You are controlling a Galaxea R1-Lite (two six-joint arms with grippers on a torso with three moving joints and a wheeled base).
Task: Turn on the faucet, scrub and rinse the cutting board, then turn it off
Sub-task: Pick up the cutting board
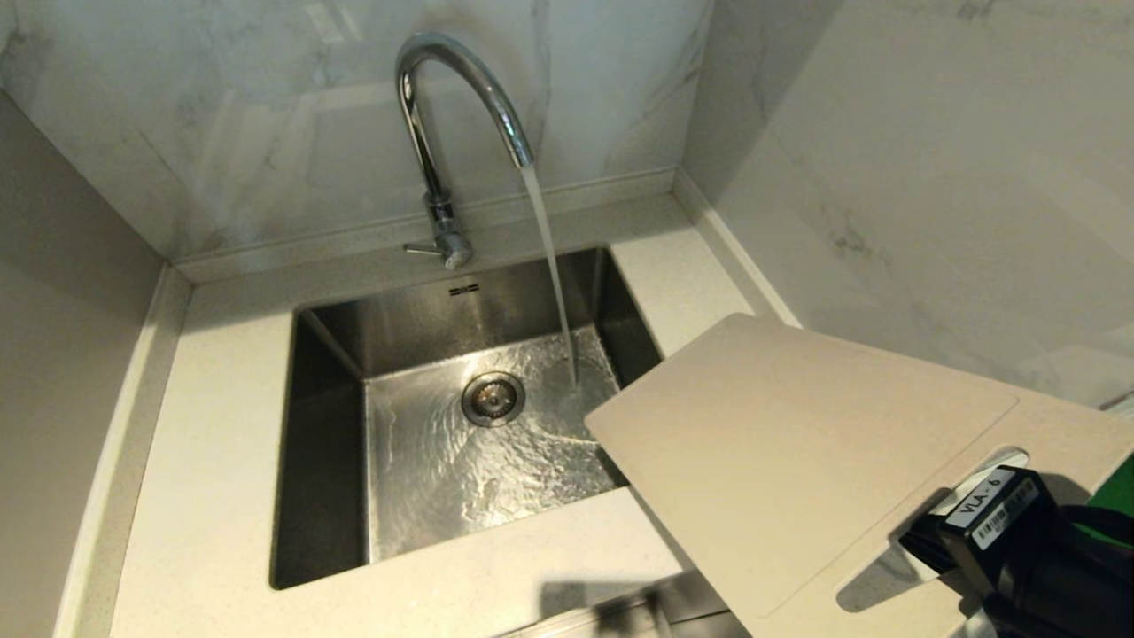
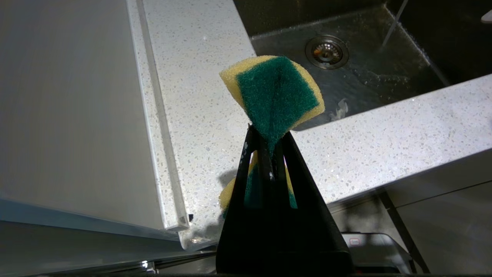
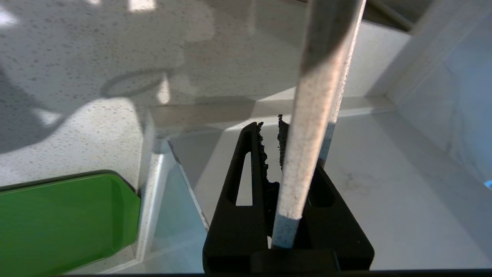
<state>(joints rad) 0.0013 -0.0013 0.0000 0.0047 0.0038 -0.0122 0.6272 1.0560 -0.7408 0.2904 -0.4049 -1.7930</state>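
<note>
The chrome faucet (image 1: pixel 423 133) stands behind the sink (image 1: pixel 328 425), and water (image 1: pixel 551 266) runs from its spout into the basin. Its thin lever (image 1: pixel 423 250) sticks out at the base. The cream cutting board (image 1: pixel 797 452) hangs tilted at the lower right, off the counter, one corner over the sink's right edge. My right gripper (image 1: pixel 974 514) is shut on the cutting board at its slot handle; in the right wrist view the board (image 3: pixel 319 88) shows edge-on beside the gripper (image 3: pixel 268 125). The left gripper (image 2: pixel 269 132), out of the head view, is shut on a yellow and green sponge (image 2: pixel 276 88) above the counter's front left.
White speckled counter (image 1: pixel 213 461) surrounds the sink, with marble walls behind and on the right and a plain grey panel on the left. The drain (image 1: pixel 493 399) lies in the middle of the wet basin. A bright green board (image 3: pixel 65 219) lies flat under the right arm.
</note>
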